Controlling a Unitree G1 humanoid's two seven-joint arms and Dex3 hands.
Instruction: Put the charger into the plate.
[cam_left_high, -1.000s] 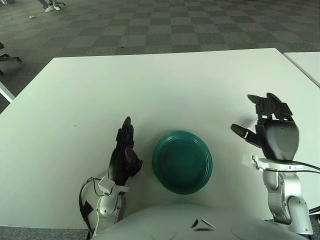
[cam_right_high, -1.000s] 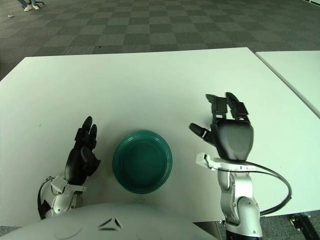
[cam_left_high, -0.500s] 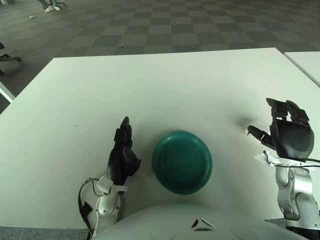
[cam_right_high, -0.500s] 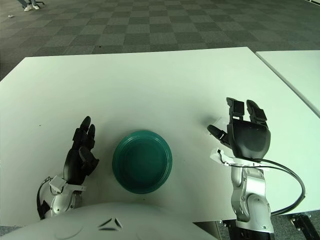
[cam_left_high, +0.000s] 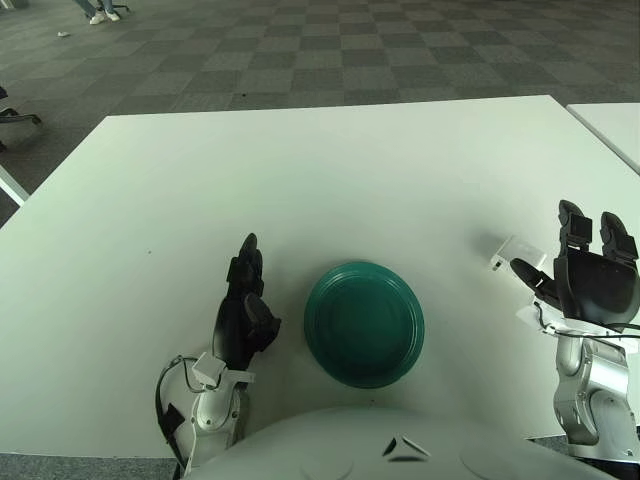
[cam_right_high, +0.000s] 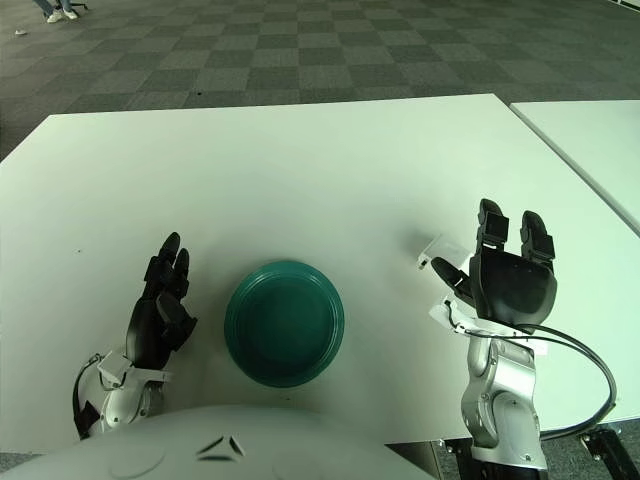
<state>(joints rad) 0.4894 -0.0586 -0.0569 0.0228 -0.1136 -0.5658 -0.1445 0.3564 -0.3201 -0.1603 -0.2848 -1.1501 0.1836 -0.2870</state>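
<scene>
A dark green plate (cam_left_high: 364, 322) sits on the white table near its front edge, with nothing in it. A small white charger (cam_left_high: 516, 250) lies flat on the table to the plate's right. My right hand (cam_left_high: 592, 280) is just right of the charger and slightly nearer to me, fingers spread upward and holding nothing. The thumb reaches toward the charger; I cannot tell if it touches. My left hand (cam_left_high: 243, 305) shows left of the plate, fingers relaxed and pointing away from me.
The white table (cam_left_high: 300, 180) stretches far back and to both sides. A second white table (cam_left_high: 612, 125) stands at the right, apart from this one. Checkered carpet lies beyond.
My right hand has drawn back to the right and toward me, uncovering the white charger that it hid. The left hand has barely moved.
</scene>
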